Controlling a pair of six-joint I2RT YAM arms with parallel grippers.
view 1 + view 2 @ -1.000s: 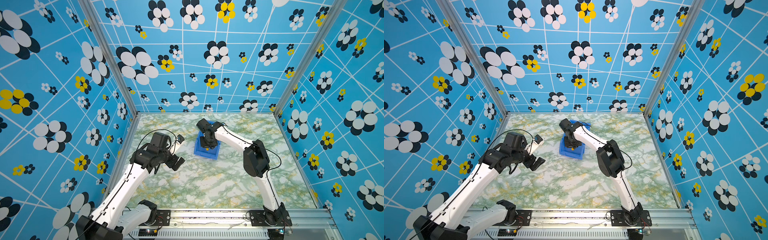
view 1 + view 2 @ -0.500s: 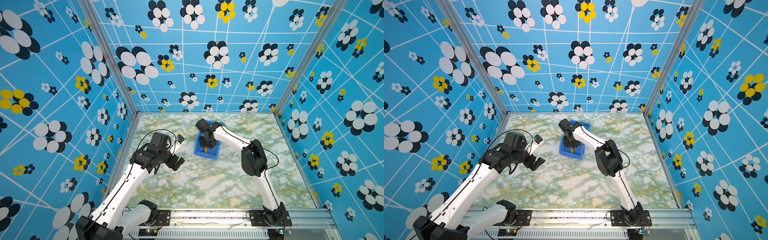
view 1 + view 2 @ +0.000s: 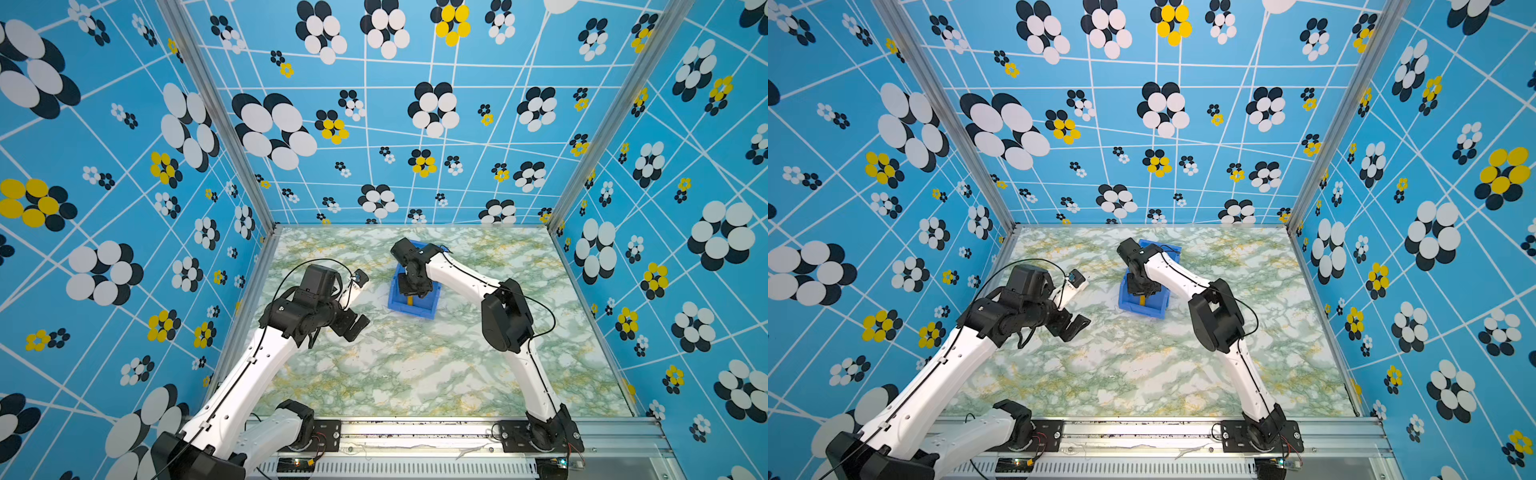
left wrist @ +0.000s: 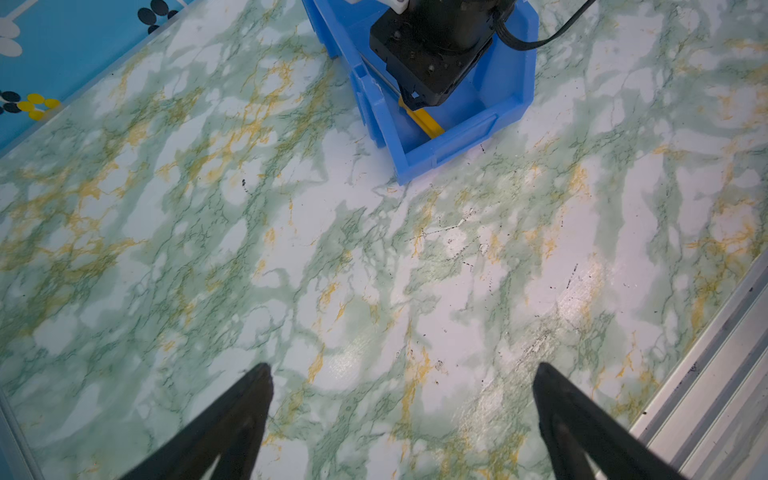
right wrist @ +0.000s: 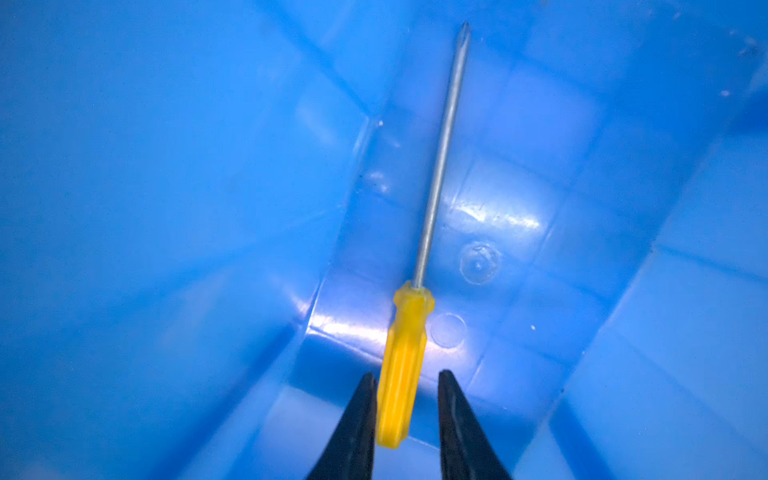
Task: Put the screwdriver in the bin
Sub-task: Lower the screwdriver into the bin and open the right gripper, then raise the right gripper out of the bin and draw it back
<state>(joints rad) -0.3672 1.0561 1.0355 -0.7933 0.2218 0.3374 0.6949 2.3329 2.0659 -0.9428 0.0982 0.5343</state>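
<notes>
"What is different from a second ago?"

"Not much in the arms. The right gripper (image 5: 406, 373) was already down inside the bin (image 3: 411, 311) and has stayed there. What matters is the jaws: they stand a little apart on either side of the yellow handle, with a clear gap on one side."

"So the screwdriver (image 5: 409, 324) is let go?"

"It looks that way. It seems to lie flat on the bin's floor, shaft pointing away from the fingers. The bin sits in the back half of the worktop (image 3: 415, 365), about midway between its left and right edges."

"And the left gripper (image 4: 402, 365)?"

"Unmoved, jaws wide apart and holding nothing, above the worktop towards its left edge."

"Then the task is nearly done?"

"Probably. The placing seems finished, and what remains is lifting the right arm out without snagging the handle."
</notes>
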